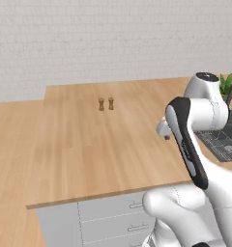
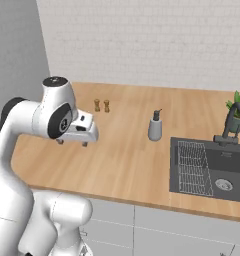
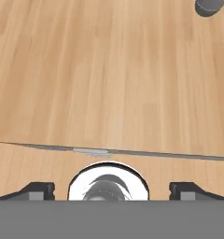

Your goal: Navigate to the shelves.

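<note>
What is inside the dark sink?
Inside the sink there is a wire rack on its left side and a round drain. Nothing else is seen inside.

The arm (image 1: 195, 144) is glossy white, built of rounded, bulbous segments with a black band along one link, dark round joint caps and a pale grey hand.

Counter (image 2: 122, 165) — shakers (image 2: 101, 105), soap dispenser (image 2: 155, 126), sink (image 2: 212, 170).
</note>
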